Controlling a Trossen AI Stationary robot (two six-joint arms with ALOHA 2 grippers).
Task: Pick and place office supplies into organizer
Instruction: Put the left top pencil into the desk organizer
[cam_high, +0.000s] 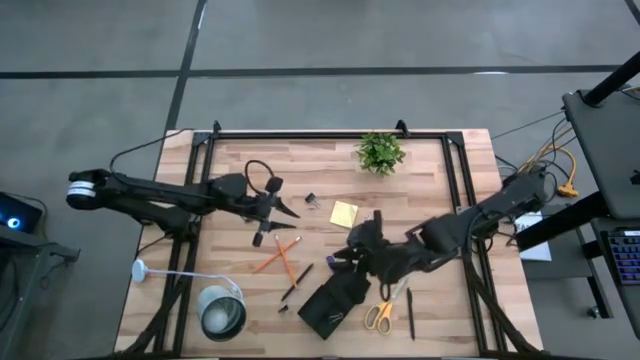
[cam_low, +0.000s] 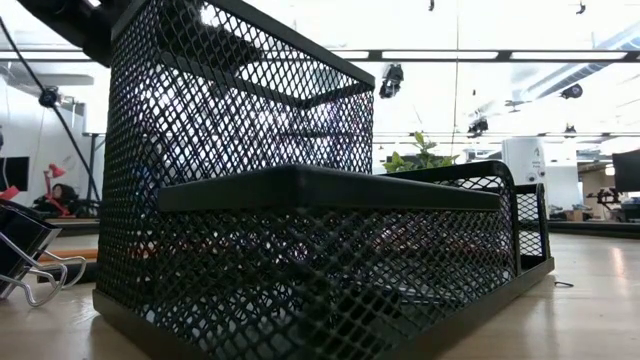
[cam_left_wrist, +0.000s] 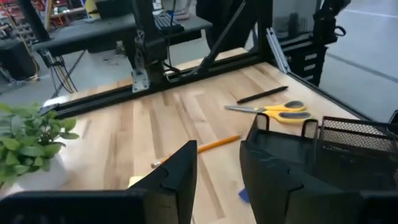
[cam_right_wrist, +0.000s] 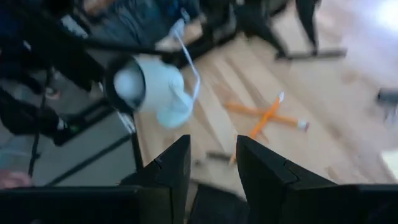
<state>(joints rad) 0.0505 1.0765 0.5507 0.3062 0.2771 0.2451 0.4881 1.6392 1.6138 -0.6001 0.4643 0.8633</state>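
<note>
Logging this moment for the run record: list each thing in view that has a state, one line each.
left gripper: fingers open, empty
right gripper: fingers apart, empty
organizer: on the table, askew
scissors: blades shut, flat beside the organizer
orange pencils: crossed, outside the organizer
sticky-note pad: flat on the table

free: table's far-left boards (cam_high: 240, 160) | blocked: organizer (cam_high: 335, 305), lamp (cam_high: 222, 312) near front edge

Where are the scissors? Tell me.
In the high view, the scissors lie at the table's near edge, right of the organizer, beside a black pen.
</note>
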